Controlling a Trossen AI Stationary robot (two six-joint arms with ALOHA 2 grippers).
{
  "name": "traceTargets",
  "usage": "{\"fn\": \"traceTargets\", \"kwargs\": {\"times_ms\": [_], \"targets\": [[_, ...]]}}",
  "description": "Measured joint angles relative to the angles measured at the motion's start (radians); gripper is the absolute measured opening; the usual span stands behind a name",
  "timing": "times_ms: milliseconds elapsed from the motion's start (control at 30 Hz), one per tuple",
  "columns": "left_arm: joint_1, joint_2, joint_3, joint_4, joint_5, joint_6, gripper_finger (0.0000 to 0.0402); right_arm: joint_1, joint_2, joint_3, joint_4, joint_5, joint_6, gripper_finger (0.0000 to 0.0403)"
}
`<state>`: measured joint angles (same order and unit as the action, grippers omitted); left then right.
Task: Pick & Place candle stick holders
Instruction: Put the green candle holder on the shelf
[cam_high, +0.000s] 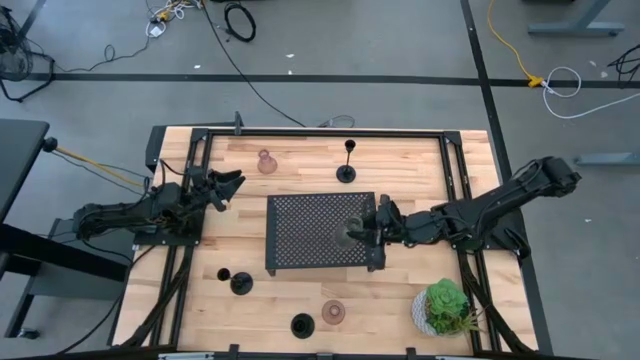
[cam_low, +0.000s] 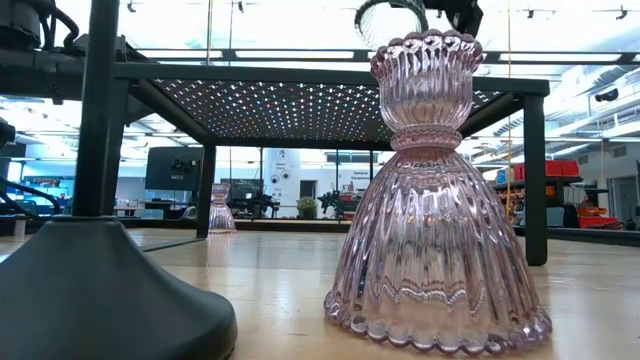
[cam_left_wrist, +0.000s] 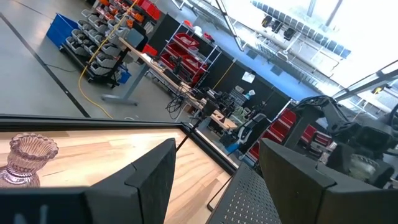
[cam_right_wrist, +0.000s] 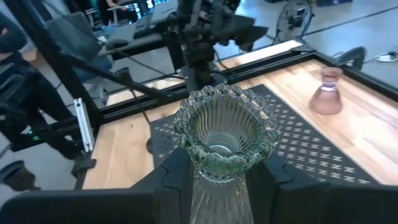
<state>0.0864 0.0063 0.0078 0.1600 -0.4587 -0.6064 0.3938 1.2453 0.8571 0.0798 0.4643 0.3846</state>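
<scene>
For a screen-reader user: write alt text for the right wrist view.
The right end effector grips a ribbed green glass candle holder upright, its beaded rim facing the camera, above the black perforated tray. Beyond the tray, a pink glass holder stands on the wooden table, with the left arm at the far edge.

The right end effector (cam_right_wrist: 217, 180) holds a green glass holder (cam_right_wrist: 225, 140) over the black tray (cam_right_wrist: 298, 146). A pink holder (cam_right_wrist: 327, 92) stands near the desk (cam_right_wrist: 367, 134) edge.

most of the black perforated rectangular tray (cam_high: 305, 232) top lies bare left of the right end effector (cam_high: 362, 231); a thin black stemmed holder (cam_high: 346, 161) stands just behind the tray.
</scene>
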Motion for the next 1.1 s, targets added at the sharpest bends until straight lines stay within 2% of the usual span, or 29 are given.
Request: {"fn": "traceTargets", "kwargs": {"times_ms": [267, 500, 1100], "targets": [[0.000, 0.000, 0.000, 0.000, 0.000, -0.002, 0.0234, 0.025, 0.127, 0.174, -0.131, -0.009, -0.054, 0.0098], [0.000, 0.000, 0.000, 0.000, 0.000, -0.001, 0.0234, 0.055, 0.245, 0.279, -0.167, -0.010, -0.104, 0.0098], [0.000, 0.000, 0.000, -0.001, 0.000, -0.002, 0.0234, 0.029, 0.337, 0.311, -0.162, 0.022, -0.104, 0.0098]]}}
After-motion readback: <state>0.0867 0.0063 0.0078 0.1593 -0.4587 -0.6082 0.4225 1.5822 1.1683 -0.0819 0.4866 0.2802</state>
